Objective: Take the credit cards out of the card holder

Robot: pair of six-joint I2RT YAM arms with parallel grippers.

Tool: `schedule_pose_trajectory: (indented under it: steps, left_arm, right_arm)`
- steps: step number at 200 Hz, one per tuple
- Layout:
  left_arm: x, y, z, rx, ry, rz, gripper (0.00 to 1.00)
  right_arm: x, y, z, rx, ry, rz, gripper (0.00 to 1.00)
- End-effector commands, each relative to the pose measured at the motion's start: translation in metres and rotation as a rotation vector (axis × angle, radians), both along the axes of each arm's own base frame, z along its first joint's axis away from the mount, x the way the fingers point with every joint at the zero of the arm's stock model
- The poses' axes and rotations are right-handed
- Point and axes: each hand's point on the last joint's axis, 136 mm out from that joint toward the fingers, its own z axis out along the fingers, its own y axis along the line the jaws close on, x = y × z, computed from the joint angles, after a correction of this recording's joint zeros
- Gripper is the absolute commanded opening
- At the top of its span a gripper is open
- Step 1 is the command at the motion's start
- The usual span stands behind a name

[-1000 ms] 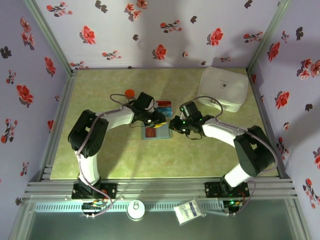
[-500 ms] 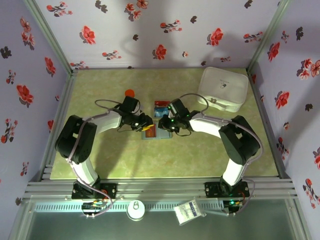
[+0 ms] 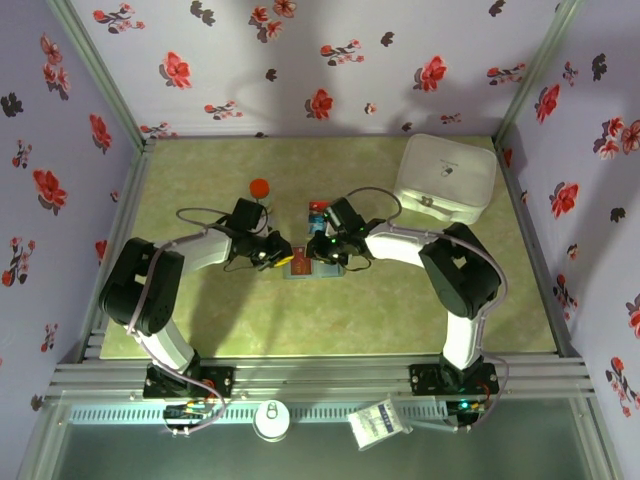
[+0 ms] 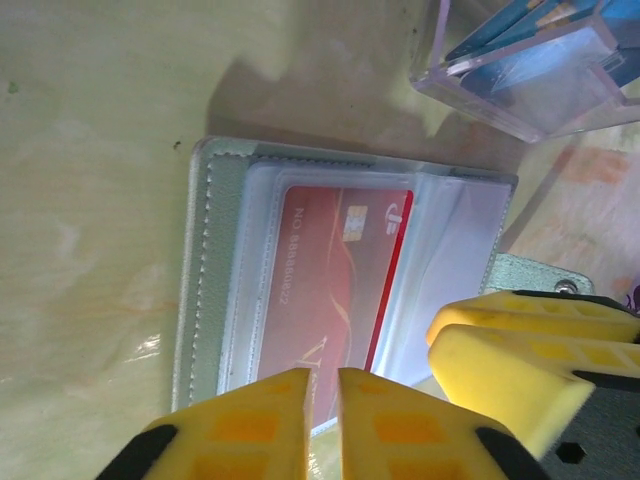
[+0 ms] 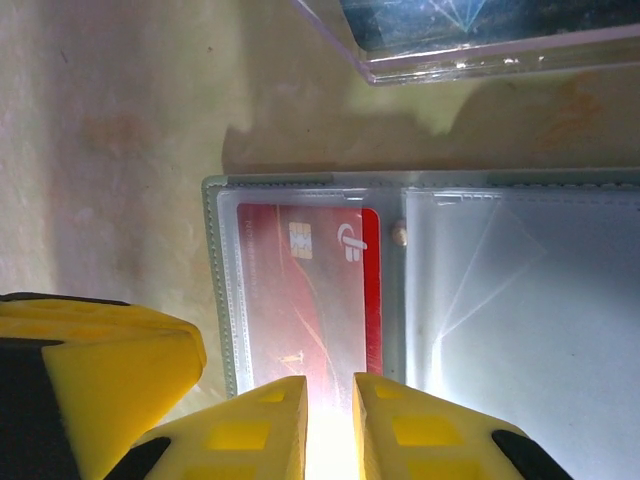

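Observation:
The card holder (image 4: 215, 280) lies open and flat on the green table, grey-blue with clear sleeves (image 5: 520, 300) (image 3: 305, 268). A red credit card (image 4: 330, 270) sits inside one sleeve, and its bare red stripe (image 5: 372, 290) faces the spine. My left gripper (image 4: 322, 395) (image 3: 284, 259) is pinched over the holder's near edge, over the red card's sleeve. My right gripper (image 5: 330, 405) (image 3: 322, 252) is partly open over the same sleeve edge, with glare in its narrow gap. The right gripper's fingers (image 4: 510, 360) sit close beside the left's, and the left's finger (image 5: 100, 370) shows beside the right's.
Just beyond the holder stands a clear plastic box (image 4: 530, 70) (image 5: 480, 40) (image 3: 322, 212) with blue cards in it. An orange-capped bottle (image 3: 259, 187) stands at the back left. A large white lidded container (image 3: 445, 178) fills the back right corner.
Both grippers have shifted left onto the card holder. The left arm has pulled back toward its side and its jaws have narrowed. The right gripper's jaws are unchanged.

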Motion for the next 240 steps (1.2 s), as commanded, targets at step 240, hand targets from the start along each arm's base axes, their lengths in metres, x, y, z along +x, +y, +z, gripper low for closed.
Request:
schedule_pose_trajectory:
  steps: [240]
  left_arm:
    - [-0.004, 0.013, -0.034, 0.098, 0.053, -0.038, 0.00]
  right_arm:
    - [-0.001, 0.026, -0.014, 0.067, 0.057, 0.069, 0.18]
